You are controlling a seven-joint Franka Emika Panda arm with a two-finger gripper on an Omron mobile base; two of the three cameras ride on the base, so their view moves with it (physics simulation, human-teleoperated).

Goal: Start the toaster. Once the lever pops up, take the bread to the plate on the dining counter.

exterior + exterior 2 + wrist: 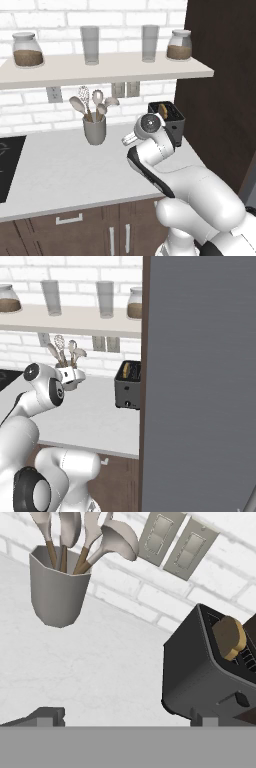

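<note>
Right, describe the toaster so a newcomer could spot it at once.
Find the white counter against the brick wall, under the shelf of jars and glasses. At its far right end, beside the dark panel, stands the toaster, with bread poking from a slot. It is black and boxy; the grey utensil cup nearby holds spoons.

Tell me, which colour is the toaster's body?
Black; the toaster shows best in the hand view.
</note>
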